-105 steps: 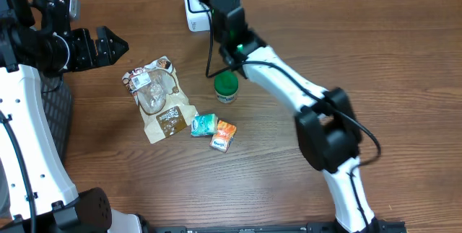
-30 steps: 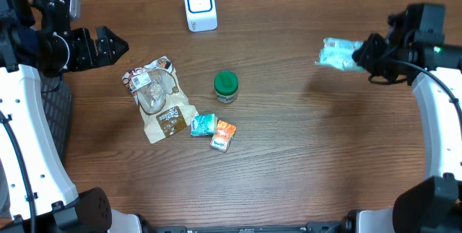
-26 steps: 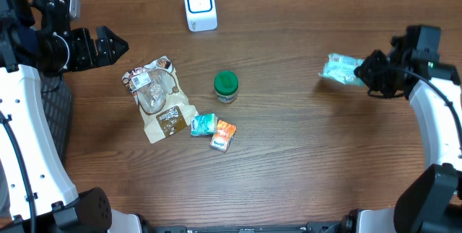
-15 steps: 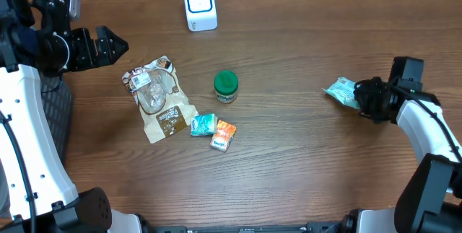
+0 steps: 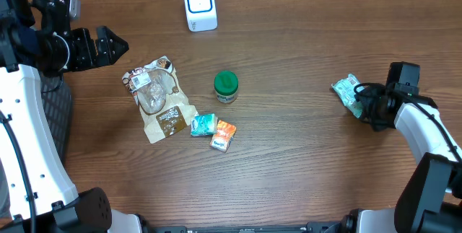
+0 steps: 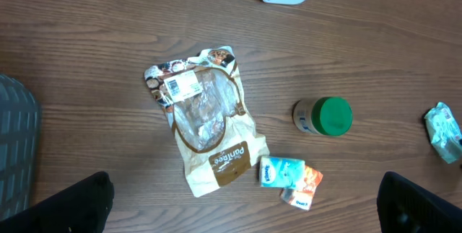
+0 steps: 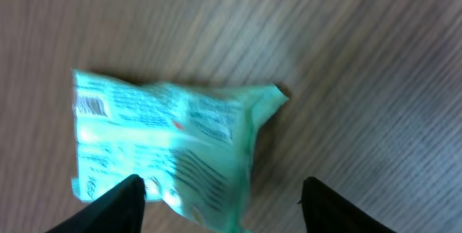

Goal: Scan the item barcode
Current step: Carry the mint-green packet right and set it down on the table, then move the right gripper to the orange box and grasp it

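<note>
While raised at far left of the wooden table (image 5: 303, 182), spreads left gripper (image 5: 117, 42) wide open, empty. Holds right gripper (image 7: 222, 200) low near right edge, jaws parted, well apart from white scanner (image 5: 200, 6) at back, with teal packet (image 5: 346, 89) lying flat partly between them.

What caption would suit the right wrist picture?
Right gripper, jaws apart, over a pale green packet on the table.

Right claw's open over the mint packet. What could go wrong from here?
1. The mint packet lies partly between the open jaws of the right claw, close to one finger; pulling away could drag it.
2. The small teal pack and orange pack touch, so a later pick might catch both.
</note>
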`<state>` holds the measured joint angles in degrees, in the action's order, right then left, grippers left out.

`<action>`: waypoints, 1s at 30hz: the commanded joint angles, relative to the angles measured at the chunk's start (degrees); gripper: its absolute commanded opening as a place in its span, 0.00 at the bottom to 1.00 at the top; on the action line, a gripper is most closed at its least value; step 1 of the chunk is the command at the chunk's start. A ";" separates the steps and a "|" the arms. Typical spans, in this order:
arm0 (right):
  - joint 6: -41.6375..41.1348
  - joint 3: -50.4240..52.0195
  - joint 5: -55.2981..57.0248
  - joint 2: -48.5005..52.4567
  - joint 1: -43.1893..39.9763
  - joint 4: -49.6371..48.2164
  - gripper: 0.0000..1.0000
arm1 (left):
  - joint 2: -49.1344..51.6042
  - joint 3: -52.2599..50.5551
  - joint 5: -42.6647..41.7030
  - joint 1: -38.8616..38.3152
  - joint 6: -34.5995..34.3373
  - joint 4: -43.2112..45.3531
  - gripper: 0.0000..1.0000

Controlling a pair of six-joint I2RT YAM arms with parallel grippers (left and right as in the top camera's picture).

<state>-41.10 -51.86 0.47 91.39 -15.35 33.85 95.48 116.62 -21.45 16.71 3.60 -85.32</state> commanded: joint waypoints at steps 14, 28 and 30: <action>20.33 -28.68 -6.69 -1.81 1.88 29.42 0.76 | -0.61 0.74 -0.59 0.04 1.14 0.09 1.00; 25.09 -28.79 -14.08 -1.75 14.71 27.15 0.78 | -0.61 0.76 -0.59 0.04 1.14 0.07 0.99; 25.00 -28.79 -14.10 -1.75 17.66 26.16 0.78 | -0.61 0.74 -0.59 0.04 1.14 0.07 0.99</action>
<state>-16.71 -79.33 -12.75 90.74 -1.26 60.97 95.48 116.62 -21.47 16.71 3.60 -85.34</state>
